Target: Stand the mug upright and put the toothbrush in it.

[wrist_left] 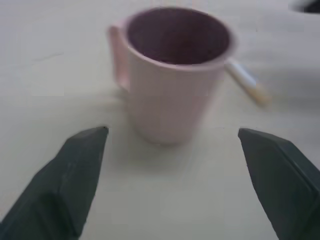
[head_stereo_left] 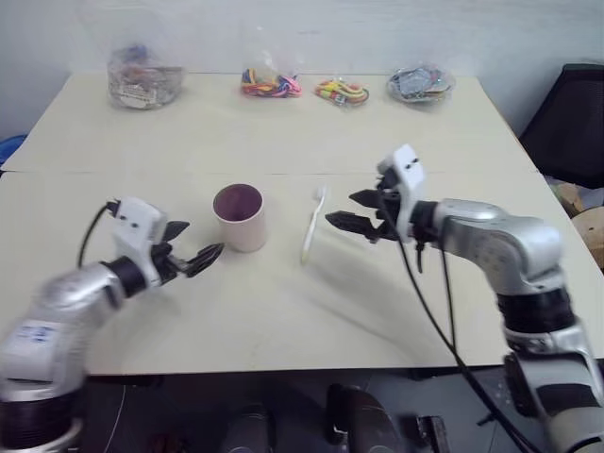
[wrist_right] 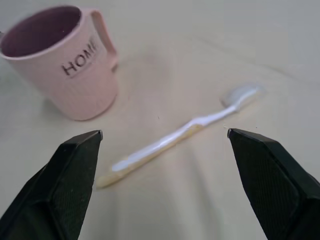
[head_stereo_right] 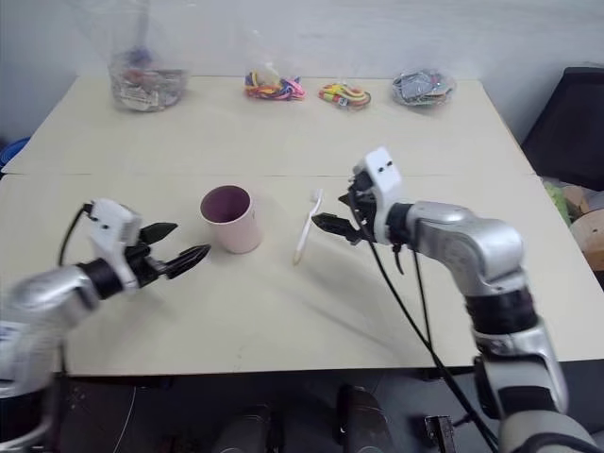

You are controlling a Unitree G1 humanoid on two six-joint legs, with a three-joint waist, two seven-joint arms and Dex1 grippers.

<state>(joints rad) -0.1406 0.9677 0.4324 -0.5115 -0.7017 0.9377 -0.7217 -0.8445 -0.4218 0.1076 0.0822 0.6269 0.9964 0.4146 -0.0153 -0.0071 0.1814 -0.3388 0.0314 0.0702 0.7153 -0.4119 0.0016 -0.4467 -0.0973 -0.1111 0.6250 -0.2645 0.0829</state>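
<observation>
The mug [head_stereo_left: 240, 216] stands upright on the counter [head_stereo_left: 283, 302], its dark mouth facing up and its handle on the far side, away from the robot. That part of the task reads as done.

The toothbrush [head_stereo_left: 313, 224] lies flat on the counter just beside the mug, at the mug's 3 o'clock, apart from it. Its long axis runs near to far with a slight lean: bristle head at about 12 o'clock, tail end at about 6 to 7 o'clock.

The right claw [head_stereo_left: 351, 209] is spread wide and empty. It hovers just beside the toothbrush, which lies at its 9 o'clock, and the right wrist view shows the shaft framed between both fingers. This is the nearer arm.

The left claw [head_stereo_left: 192, 247] is also spread and empty, at the mug's 8 o'clock and apart from it; the mug stands between it and the toothbrush.

Judgement: the pickup falls to the right claw, closing across the shaft, not along it.
</observation>
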